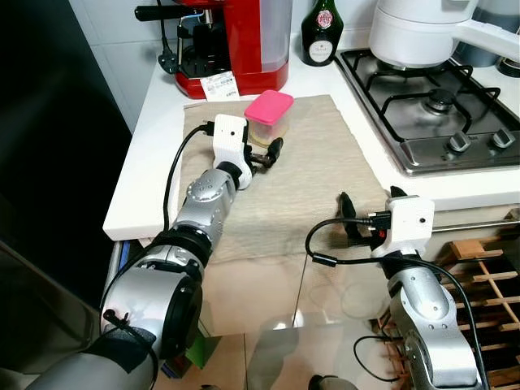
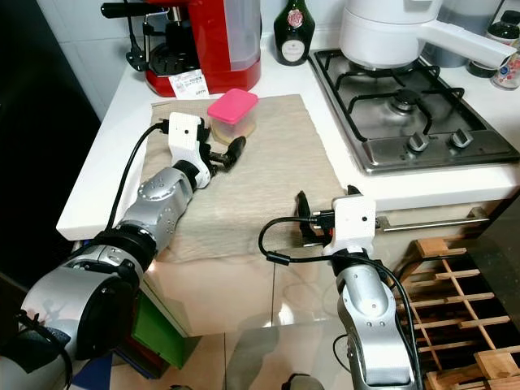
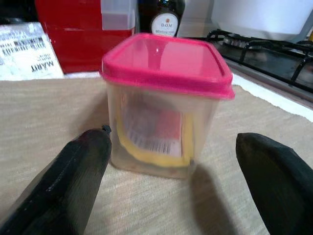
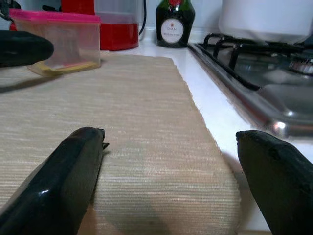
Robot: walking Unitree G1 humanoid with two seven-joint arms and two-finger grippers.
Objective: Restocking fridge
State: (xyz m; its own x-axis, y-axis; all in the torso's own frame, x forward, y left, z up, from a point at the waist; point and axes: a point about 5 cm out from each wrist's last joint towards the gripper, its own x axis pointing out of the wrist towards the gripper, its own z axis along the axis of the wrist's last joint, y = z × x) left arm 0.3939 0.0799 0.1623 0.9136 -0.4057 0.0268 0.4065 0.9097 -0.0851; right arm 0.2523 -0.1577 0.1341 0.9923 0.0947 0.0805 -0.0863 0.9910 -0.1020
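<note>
Silver arms fill the foreground of the head views: the right gripper (image 1: 370,218) hangs at the near edge of the beige cloth (image 1: 301,175), fingers spread apart and holding nothing, over the front lip of the white counter (image 1: 142,154). Farther in, the left gripper (image 1: 264,153) reaches across the cloth, its two black fingers (image 3: 80,171) parted on either side of the container (image 3: 164,105) without closing on it; one finger looks very near the wall, though contact cannot be confirmed. That clear plastic tub with a pink lid (image 1: 269,106) stands upright on the cloth near its far edge; inside, something yellow curves round a pale, pinkish item with a barcode-like label too blurred to read. Behind it a paper tag (image 3: 27,51) shows barcodes and the letters "MART", leaning against a red coffee machine (image 1: 244,41). A dark green bottle (image 1: 322,31) beside it carries a round label reading "D.O.M". To the right sits a steel gas hob (image 1: 435,106) bearing a white appliance (image 1: 422,28), cut off at the top.
</note>
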